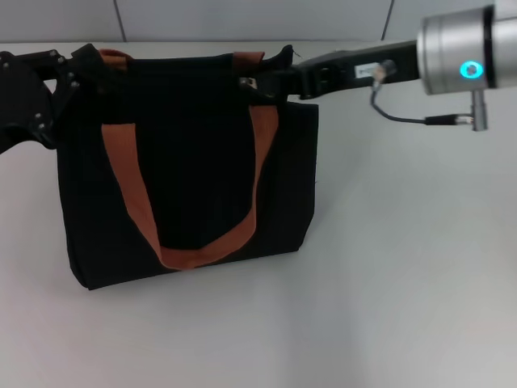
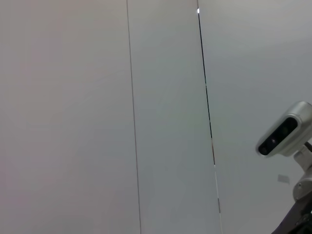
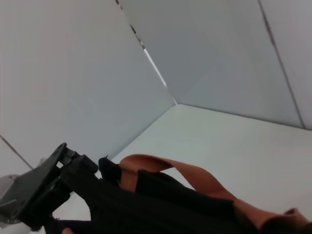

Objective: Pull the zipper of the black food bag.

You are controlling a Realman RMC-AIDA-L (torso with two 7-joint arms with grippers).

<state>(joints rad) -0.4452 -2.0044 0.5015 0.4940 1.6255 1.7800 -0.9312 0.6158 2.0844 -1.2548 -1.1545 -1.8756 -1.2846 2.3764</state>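
- Head view: I see the black food bag (image 1: 190, 174) standing on the table (image 1: 404, 283).
- My right gripper (image 1: 271, 81) is at the zipper (image 1: 247, 82), bag's 1 o'clock; grip unclear.
- My left gripper (image 1: 69, 69) touches the 11 o'clock corner; grip unclear.

Left end effector (image 1: 81, 61) clamped at upper left, arm entering from the left edge. Right end effector (image 1: 262, 85) reaching leftward, arm stretched horizontally from upper right.

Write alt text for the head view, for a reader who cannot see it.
A black food bag with brown-orange straps stands on a pale table, held at both ends of its top edge. The left claw is at the bag's left corner, and the right claw reaches in at the right end, beside the small silver zipper.
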